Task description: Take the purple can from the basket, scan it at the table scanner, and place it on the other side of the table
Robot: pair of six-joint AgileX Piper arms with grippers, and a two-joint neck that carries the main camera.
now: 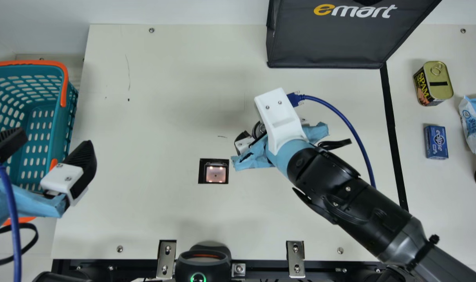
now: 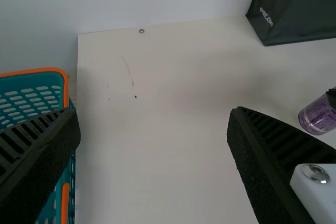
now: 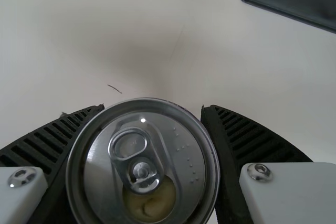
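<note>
While the right gripper (image 1: 260,131) grasps the purple can (image 3: 157,150) near the table scanner (image 1: 215,174), its 2 ribbed fingers stand apart by the can's width, contacting opposite sides. The tabbed lid faces the right wrist camera; in the left wrist view, the long axis slants, the opposite end directed away from the right gripper. The left gripper (image 1: 53,143) is released, 2 fingers wide apart.
</note>
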